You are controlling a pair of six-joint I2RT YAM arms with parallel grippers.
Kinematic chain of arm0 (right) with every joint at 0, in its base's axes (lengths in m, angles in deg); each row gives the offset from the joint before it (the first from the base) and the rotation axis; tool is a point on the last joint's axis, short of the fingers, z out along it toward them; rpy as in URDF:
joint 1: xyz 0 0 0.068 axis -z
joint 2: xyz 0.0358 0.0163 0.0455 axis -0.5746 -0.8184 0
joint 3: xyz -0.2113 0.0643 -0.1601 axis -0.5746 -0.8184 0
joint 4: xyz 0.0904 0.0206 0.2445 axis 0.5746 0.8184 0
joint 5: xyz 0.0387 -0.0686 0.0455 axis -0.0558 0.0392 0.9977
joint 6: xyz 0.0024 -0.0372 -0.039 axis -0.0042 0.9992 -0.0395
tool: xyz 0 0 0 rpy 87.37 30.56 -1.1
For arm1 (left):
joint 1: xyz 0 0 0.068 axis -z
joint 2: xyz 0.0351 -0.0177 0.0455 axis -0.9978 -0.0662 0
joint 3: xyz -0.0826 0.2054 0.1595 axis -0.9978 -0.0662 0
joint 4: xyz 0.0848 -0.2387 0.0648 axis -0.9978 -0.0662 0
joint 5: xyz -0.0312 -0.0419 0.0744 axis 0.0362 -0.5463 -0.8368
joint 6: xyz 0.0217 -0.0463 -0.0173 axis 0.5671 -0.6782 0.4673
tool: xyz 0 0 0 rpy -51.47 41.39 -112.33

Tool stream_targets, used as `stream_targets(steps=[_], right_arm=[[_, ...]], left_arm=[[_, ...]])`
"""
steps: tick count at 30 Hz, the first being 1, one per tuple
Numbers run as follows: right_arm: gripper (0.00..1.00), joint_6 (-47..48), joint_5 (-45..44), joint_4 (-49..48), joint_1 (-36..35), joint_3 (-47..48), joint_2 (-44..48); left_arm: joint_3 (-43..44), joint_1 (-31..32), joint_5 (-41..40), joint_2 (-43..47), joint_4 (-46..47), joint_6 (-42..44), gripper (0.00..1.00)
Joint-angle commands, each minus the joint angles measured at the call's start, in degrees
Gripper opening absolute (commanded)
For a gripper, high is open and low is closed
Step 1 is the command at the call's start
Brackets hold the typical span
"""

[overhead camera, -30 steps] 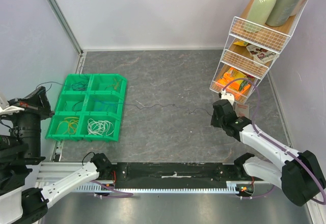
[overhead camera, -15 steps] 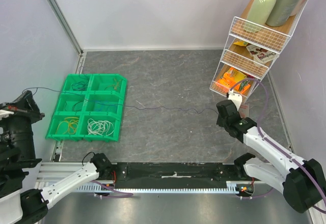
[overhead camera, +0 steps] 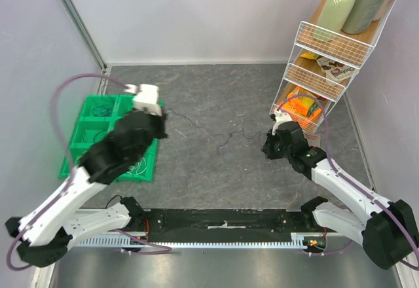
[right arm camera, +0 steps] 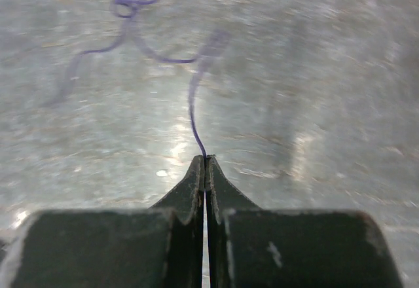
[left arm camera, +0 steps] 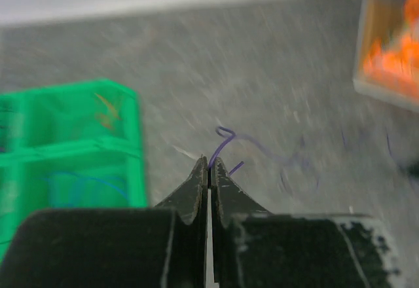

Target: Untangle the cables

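With left jaws and right jaws each pinching one end, I held the purple cable (overhead camera: 230,135) slack over the counter (overhead camera: 216,91), presumably isolated for the green tray (left arm camera: 72,147).

grey table (overhead camera: 216,91) bears a green tray (overhead camera: 91,123), a wire rack (overhead camera: 327,39) and a slack purple cable (overhead camera: 226,141).

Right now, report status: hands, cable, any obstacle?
Left hand shut on purple cable; right hand shut on its other end. Cable slack, wavy between them. Green tray beside left hand, not blocking.
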Motion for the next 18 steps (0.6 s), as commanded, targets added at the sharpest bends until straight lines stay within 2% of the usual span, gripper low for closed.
stream_targets(steps=[1,2,3,5,9,14,17,18], right_arm=[[0.0,4.2,16.8,-7.2,-1.1,4.0,-1.6],[0.0,4.1,19.3,-7.6,-1.5,4.0,-3.0],[0.0,3.7,21.2,-8.1,-2.2,4.2,-4.2],[0.0,3.6,24.2,-9.0,-3.8,4.3,-6.5],[0.0,4.2,28.6,-10.3,-7.3,4.6,-11.4],[0.01,1.6,20.8,-10.9,-7.5,3.5,-12.9],[0.18,-1.4,13.7,-8.5,-7.5,4.2,-13.4],[0.3,-2.8,10.8,-7.7,-7.5,4.1,-12.8]], left_arm=[[-5.9,0.1,26.9,-5.6,5.9,-5.7,0.02],[-6.4,0.0,35.8,-9.5,7.4,-6.3,0.02],[-6.4,0.0,41.0,-13.0,8.1,-7.7,0.02],[-6.7,-0.1,45.9,-19.1,9.0,-11.1,0.02],[-7.9,-0.1,50.8,-29.0,12.2,-15.1,0.02],[-8.6,-1.1,55.1,-39.1,18.8,-17.4,0.02],[-6.0,-1.4,55.6,-45.8,20.2,-18.2,0.02],[-5.0,-1.5,55.2,-47.5,20.2,-18.3,0.03]])
